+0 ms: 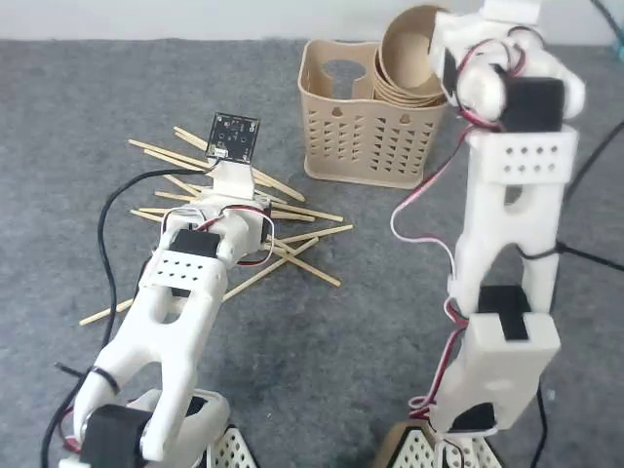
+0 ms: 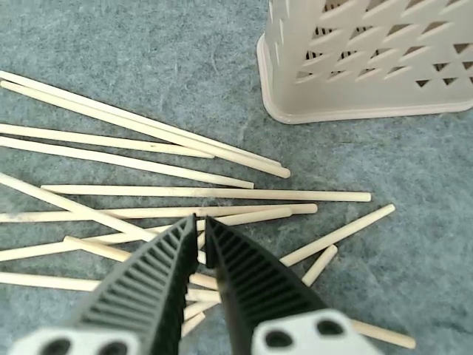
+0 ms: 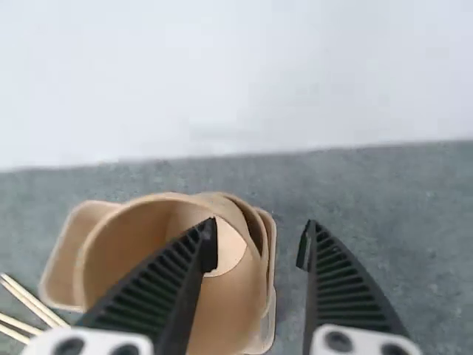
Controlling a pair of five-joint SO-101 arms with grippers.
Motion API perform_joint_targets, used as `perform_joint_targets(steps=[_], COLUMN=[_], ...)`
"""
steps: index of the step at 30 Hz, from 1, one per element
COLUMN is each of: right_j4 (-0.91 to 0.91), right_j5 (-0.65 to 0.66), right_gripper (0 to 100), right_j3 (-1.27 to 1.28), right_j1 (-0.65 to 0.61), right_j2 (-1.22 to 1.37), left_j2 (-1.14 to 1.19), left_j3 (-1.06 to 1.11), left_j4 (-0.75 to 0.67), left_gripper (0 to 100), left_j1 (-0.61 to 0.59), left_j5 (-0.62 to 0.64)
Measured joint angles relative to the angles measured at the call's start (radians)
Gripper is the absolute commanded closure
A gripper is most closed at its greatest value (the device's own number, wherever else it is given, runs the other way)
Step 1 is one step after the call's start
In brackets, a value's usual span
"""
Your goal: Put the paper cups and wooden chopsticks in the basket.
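Beside the basket (image 1: 366, 117), wooden chopsticks (image 2: 207, 194) lie scattered under the left claw (image 2: 198, 222), which is pressed together. Paper cups (image 1: 409, 58) sit nested inside the basket, with the right claw (image 3: 255, 240) spread above them. Chopstick pickup is probably the step in hand: open, then straddle one stick.

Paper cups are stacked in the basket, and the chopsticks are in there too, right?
No. The paper cups are stacked in the basket, but the chopsticks lie scattered on the grey mat beside it, as the left wrist view shows.

High view overlooks table (image 1: 351, 331); wrist views close, angled down (all share basket (image 1: 363, 136)).
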Motion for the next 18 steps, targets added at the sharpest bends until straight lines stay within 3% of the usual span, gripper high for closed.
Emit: perform_joint_targets(steps=[6, 11, 18], right_j4=[0.150, 0.302, 0.328], right_j5=[0.000, 0.000, 0.035], right_gripper=[81.7, 98.7, 99.1], right_j3=[-0.094, -0.110, -0.052], right_j1=[-0.002, 0.012, 0.009], right_j2=[-0.195, -0.322, -0.356], left_j2=[0.000, 0.000, 0.000], left_j3=[0.000, 0.000, 0.000], left_j4=[0.000, 0.000, 0.000], left_gripper=[99, 99, 99], left_j1=[0.000, 0.000, 0.000], left_j5=[0.000, 0.000, 0.000])
